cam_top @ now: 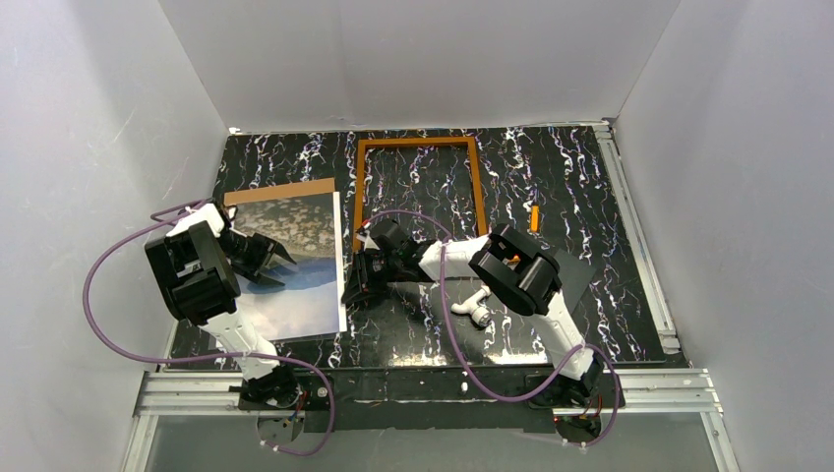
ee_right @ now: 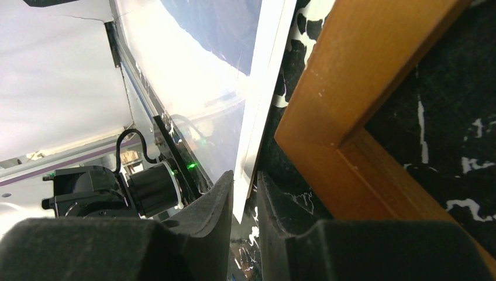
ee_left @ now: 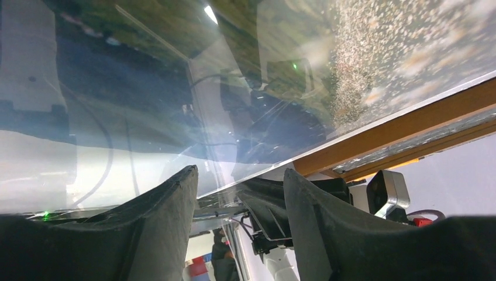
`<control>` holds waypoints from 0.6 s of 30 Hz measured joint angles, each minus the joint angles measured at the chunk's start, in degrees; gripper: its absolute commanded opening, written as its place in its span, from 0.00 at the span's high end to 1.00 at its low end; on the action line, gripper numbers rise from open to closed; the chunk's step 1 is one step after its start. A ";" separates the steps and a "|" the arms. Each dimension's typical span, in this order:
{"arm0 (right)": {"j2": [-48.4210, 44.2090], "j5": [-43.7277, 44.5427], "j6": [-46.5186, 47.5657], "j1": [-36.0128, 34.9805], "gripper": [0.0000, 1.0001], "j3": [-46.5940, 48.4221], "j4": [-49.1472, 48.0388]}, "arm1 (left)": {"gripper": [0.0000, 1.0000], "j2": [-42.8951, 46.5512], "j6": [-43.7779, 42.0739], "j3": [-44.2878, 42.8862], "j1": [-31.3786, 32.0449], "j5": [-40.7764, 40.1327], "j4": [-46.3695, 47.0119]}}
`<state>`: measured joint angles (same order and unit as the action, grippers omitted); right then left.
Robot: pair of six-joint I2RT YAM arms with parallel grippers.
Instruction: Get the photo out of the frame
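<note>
The photo [cam_top: 295, 265] lies flat at the left of the table, a tan board [cam_top: 280, 189] showing past its far edge. The empty wooden frame [cam_top: 418, 144] lies at the back centre, apart from it. My left gripper [cam_top: 278, 264] hovers open over the photo's middle; the left wrist view shows its open jaws [ee_left: 240, 175] over the glossy print [ee_left: 146, 88] with the frame [ee_left: 398, 129] beyond. My right gripper [cam_top: 352, 292] is at the photo's right edge. In the right wrist view [ee_right: 245, 178] the fingers are closed on the photo's white border [ee_right: 266, 88], beside the frame's corner [ee_right: 351, 76].
A dark grey flat panel [cam_top: 582, 280] lies under the right arm. A small orange piece [cam_top: 534, 218] lies right of the frame. A white object [cam_top: 477, 305] sits near the right arm's elbow. White walls enclose the black marbled table [cam_top: 551, 177].
</note>
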<state>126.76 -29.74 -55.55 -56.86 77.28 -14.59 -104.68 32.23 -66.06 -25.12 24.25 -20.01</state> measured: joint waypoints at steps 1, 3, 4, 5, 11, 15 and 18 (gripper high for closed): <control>0.00 0.07 0.02 0.00 0.71 0.15 0.22 | 0.46 0.00 0.00 0.00 0.00 -0.09 0.00; 0.00 0.24 0.22 0.00 0.71 0.33 0.68 | 0.46 0.00 0.00 0.00 0.00 -0.28 -0.02; 0.00 0.22 0.24 0.00 0.71 0.52 0.87 | 0.46 0.00 0.00 0.00 0.00 -0.31 0.00; 0.02 0.22 0.24 0.00 0.71 0.63 0.98 | 0.46 0.00 0.00 0.00 0.00 -0.35 -0.02; 0.48 -0.83 -0.50 0.00 0.71 0.66 -0.09 | 0.46 0.00 -0.02 0.00 0.00 -0.87 -0.04; 0.55 -1.77 -1.55 0.02 0.72 0.66 -1.07 | 0.46 0.00 -0.02 0.00 0.00 -0.98 -0.24; 0.55 -2.47 -2.23 0.02 0.74 0.66 -2.32 | 0.46 0.00 -0.04 0.00 0.00 -1.09 -0.26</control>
<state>127.31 -32.21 -57.78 -56.84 77.93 -16.91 -104.68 32.18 -66.06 -25.12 23.16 -20.27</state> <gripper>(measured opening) 0.276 0.542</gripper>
